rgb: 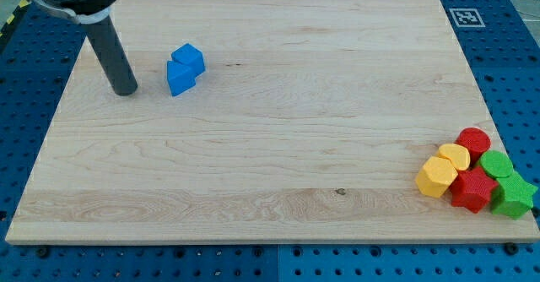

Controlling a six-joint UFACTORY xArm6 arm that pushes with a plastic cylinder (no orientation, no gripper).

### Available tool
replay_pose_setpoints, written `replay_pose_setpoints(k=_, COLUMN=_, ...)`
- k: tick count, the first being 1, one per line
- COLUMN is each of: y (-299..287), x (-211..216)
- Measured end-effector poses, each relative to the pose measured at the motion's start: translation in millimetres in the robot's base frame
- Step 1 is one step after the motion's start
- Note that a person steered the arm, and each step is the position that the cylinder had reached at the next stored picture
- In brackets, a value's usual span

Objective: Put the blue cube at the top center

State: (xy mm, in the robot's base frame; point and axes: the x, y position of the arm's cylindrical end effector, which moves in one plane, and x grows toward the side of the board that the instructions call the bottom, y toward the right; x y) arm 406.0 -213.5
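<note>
The blue cube [189,59] sits on the wooden board [270,147] at the upper left. A second blue block [179,78] of unclear shape touches its lower left side. My tip [126,90] rests on the board to the left of both blue blocks, a short gap away from them.
A cluster of blocks lies at the board's lower right corner: a yellow block [436,177], a second yellow block [455,155], a red cylinder [473,140], a red block [473,189], a green block [497,164] and a green star-like block [514,197]. A tag marker [465,17] lies off the top right corner.
</note>
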Motion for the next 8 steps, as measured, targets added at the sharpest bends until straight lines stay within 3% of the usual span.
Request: replay_pose_setpoints(k=8, y=76, x=-48)
